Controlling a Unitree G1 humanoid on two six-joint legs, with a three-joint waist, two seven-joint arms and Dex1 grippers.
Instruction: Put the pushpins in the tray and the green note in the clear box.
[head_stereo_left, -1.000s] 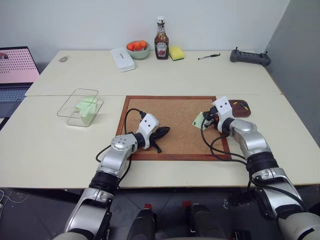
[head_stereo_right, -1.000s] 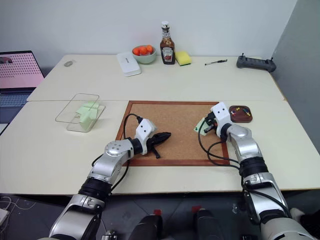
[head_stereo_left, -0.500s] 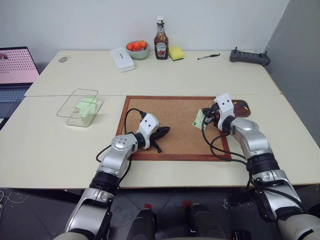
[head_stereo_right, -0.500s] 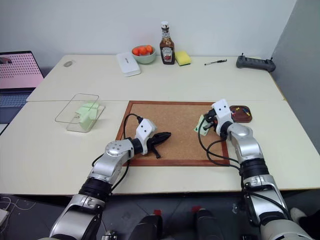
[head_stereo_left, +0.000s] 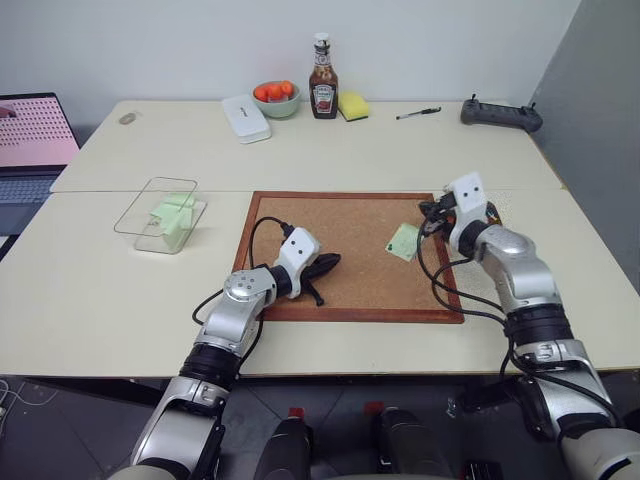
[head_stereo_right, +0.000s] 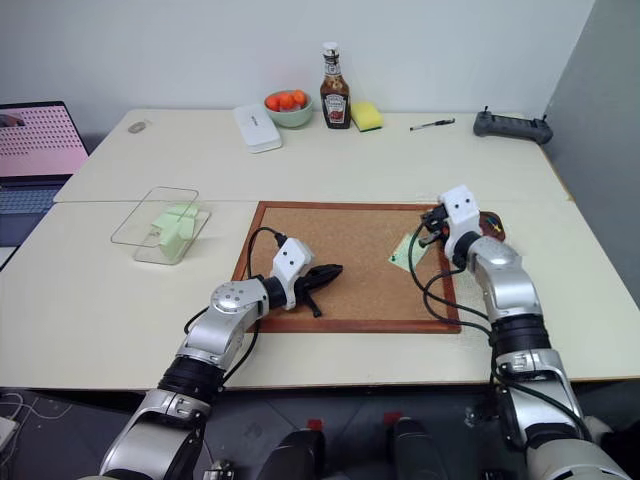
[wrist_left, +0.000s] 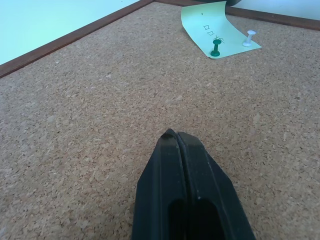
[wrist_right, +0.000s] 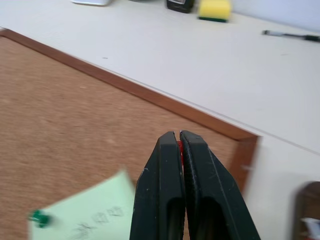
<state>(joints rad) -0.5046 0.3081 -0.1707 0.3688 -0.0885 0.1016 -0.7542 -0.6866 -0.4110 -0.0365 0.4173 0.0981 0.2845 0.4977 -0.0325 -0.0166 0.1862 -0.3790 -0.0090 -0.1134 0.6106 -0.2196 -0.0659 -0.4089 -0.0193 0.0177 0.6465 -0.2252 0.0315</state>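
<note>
On the corkboard (head_stereo_left: 350, 250), seen from the head view, the green note (head_stereo_left: 404, 241) lies near the right-hand frame, while the clear box (head_stereo_left: 160, 215) stands on the tabletop (head_stereo_left: 120, 290) well off the corkboard's left side, with pale green paper already inside. The tray (head_stereo_right: 495, 228) sits just beyond the corkboard's right frame, partly hidden behind the right pincer (head_stereo_left: 430, 212), which is raised above that far right corner. The left pincer (head_stereo_left: 330, 262) is clenched and empty, resting low over the corkboard's near left part. From the left wrist view, the note is seen to be fastened to the corkboard by a green pushpin (wrist_left: 216, 49), with a white pin (wrist_left: 248, 37) also stuck through the note near its corner. From the right wrist view, a sliver of red is seen between the closed fingertips, so the right pincer is judged to be grasping the red pushpin (wrist_right: 179, 146), and the tray's dark rim (wrist_right: 306, 197) appears past the corkboard's corner. The carry to the tray is best done with the grip kept firm and the pin brought low over the dish before release, since so small a thing could bounce out. The green pushpin should then be pulled straight up, so that the note is not torn.
</note>
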